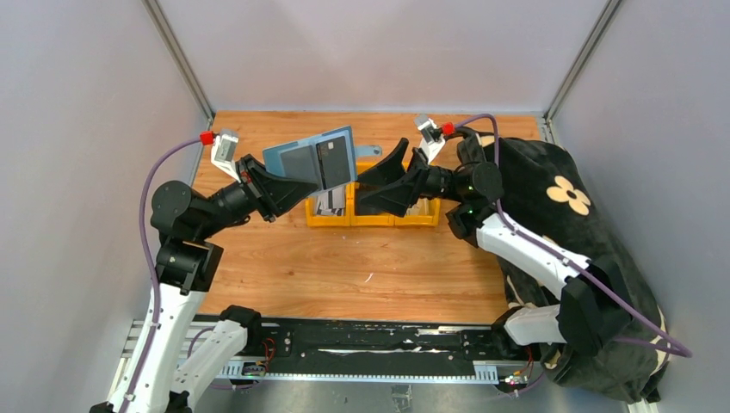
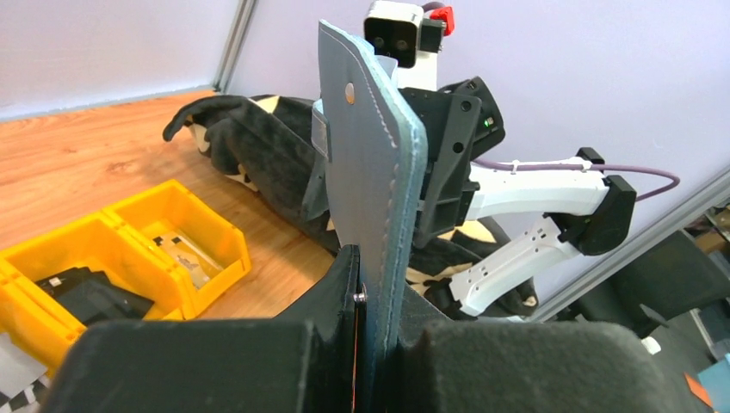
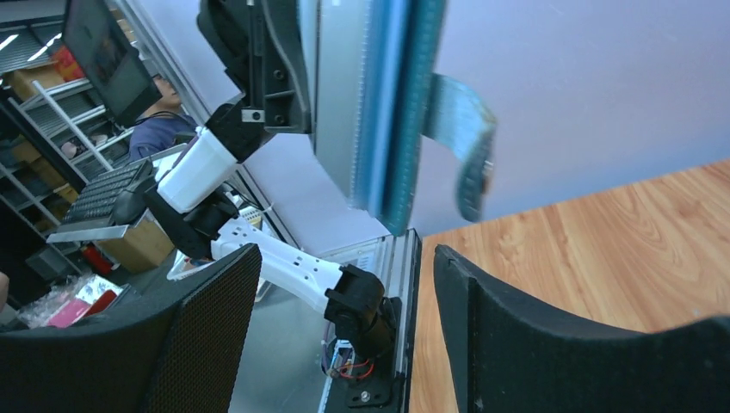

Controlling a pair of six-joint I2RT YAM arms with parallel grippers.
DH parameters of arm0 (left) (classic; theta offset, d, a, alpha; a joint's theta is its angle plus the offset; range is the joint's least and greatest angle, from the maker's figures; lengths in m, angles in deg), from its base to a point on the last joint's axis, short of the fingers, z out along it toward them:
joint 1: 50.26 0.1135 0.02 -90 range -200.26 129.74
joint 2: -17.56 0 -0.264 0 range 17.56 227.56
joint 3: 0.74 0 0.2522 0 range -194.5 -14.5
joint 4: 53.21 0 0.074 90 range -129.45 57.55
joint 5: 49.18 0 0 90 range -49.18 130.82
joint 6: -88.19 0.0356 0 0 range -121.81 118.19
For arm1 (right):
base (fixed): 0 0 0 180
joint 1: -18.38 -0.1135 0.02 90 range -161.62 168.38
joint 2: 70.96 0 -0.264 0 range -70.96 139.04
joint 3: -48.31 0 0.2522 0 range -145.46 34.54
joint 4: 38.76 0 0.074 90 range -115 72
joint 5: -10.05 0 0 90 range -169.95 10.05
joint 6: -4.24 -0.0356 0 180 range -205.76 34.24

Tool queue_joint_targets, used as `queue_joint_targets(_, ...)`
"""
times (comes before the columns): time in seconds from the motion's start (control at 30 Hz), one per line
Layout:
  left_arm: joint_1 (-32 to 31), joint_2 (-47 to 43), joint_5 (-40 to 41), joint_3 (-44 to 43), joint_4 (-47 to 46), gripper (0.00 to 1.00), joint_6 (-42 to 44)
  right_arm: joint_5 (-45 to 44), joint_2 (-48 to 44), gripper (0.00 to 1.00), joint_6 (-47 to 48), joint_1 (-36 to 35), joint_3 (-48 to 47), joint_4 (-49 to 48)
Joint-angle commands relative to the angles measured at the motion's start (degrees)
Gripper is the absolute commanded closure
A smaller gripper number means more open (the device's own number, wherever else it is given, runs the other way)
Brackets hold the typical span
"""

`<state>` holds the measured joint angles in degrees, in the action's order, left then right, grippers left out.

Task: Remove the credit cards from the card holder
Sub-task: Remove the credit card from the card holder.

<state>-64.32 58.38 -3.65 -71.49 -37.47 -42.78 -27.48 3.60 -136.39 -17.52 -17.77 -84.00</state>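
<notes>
Left gripper (image 1: 288, 188): pinching the card holder (image 1: 303, 159).
Right gripper (image 1: 370, 185): spread wide — empty.
Risk: our tug twisting it loose.

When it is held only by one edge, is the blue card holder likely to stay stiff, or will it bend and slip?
Probably fairly stiff: the card holder stands nearly straight above the left gripper clamping its lower edge. Its tab curls loosely, so that part looks floppy. The shiny panel may be slippery.
</notes>
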Motion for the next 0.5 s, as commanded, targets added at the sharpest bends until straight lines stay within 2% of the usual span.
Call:
queue_joint_targets(0.0,0.0,0.5,0.3,0.1,-4.5,1.0,-2.8,0.1,2.1,0.23,-6.9,-1.8,-0.6,-14.7)
queue_joint_targets(0.17,0.0,0.4,0.1,1.6,-5.4,1.0,-3.5,-4.1,3.9,0.23,-7.6,-3.9,-1.9,-15.7)
queue_joint_targets(0.33,0.0,-0.3,-0.6,3.3,-5.7,1.0,-3.6,-9.5,6.4,0.4,-9.8,-4.6,-3.2,-15.5)
queue_joint_targets(0.4,0.0,-0.8,-1.0,4.6,-5.4,1.0,-3.4,-9.9,7.5,0.57,-11.1,-4.9,-4.2,-16.1)
queue_joint_targets(0.47,0.0,-1.4,-1.0,5.1,-3.8,1.0,-2.0,-9.5,8.2,0.86,-12.2,-4.8,-4.7,-15.9)
